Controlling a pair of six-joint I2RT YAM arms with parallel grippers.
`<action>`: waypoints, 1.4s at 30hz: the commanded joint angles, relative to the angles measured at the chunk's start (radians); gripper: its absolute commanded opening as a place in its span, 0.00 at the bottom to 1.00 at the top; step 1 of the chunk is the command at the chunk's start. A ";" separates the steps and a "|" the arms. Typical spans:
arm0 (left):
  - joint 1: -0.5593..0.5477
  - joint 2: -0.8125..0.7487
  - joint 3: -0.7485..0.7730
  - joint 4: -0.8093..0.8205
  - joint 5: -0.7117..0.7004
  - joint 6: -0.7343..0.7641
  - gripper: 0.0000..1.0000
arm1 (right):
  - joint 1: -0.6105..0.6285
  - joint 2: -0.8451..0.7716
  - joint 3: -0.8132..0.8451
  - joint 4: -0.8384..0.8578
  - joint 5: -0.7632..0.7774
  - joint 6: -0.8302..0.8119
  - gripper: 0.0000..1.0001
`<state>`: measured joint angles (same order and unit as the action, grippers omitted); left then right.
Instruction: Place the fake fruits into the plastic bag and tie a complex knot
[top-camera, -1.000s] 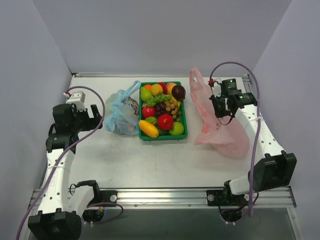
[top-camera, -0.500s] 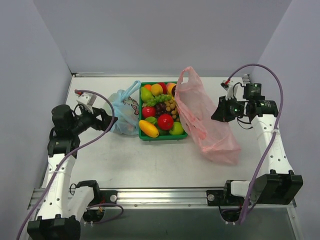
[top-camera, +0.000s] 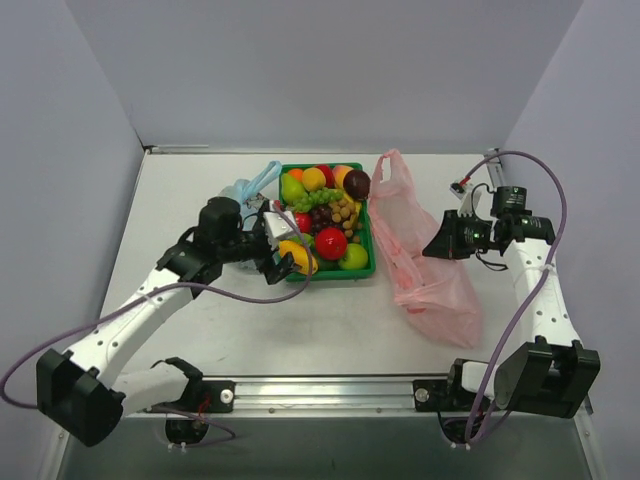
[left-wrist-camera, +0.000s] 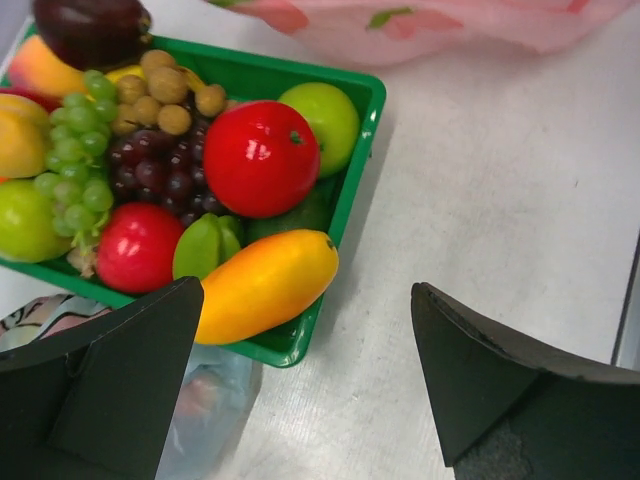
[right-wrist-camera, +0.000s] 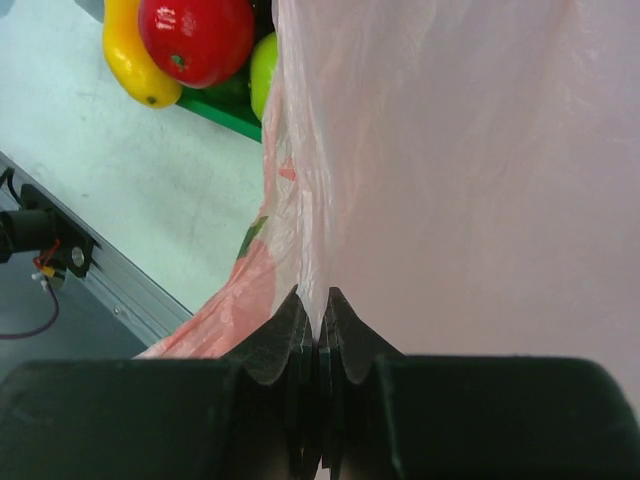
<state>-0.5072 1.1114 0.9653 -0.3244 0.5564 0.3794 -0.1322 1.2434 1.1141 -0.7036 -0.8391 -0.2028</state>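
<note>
The pale grey table (top-camera: 330, 330) carries a green tray (top-camera: 340, 277) near its middle. Just right of it, the pink plastic bag (top-camera: 435, 295) slumps with its lower end on the surface. Left of the tray lies a light-blue bag (top-camera: 248, 187), mostly hidden and seemingly touching the tray.

Plastic bag (right-wrist-camera: 450, 150) pale pink; tray (left-wrist-camera: 372, 95) green; apple (left-wrist-camera: 262, 158) glossy red; mango (left-wrist-camera: 265, 285) yellow-orange; green grapes (left-wrist-camera: 75, 160); purple grapes (left-wrist-camera: 160, 178).
</note>
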 joint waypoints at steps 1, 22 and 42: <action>-0.082 0.105 0.065 -0.071 -0.142 0.188 0.97 | -0.020 -0.013 0.003 0.013 -0.072 0.037 0.00; -0.036 0.419 0.150 -0.216 0.042 0.989 0.94 | -0.038 0.014 0.003 0.003 -0.155 0.026 0.00; -0.097 0.300 0.252 -0.240 0.023 0.697 0.37 | -0.142 0.136 0.003 0.009 -0.360 0.097 0.00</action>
<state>-0.5777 1.5150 1.1099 -0.5625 0.5243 1.2461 -0.2611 1.3586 1.1084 -0.6861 -1.1126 -0.1417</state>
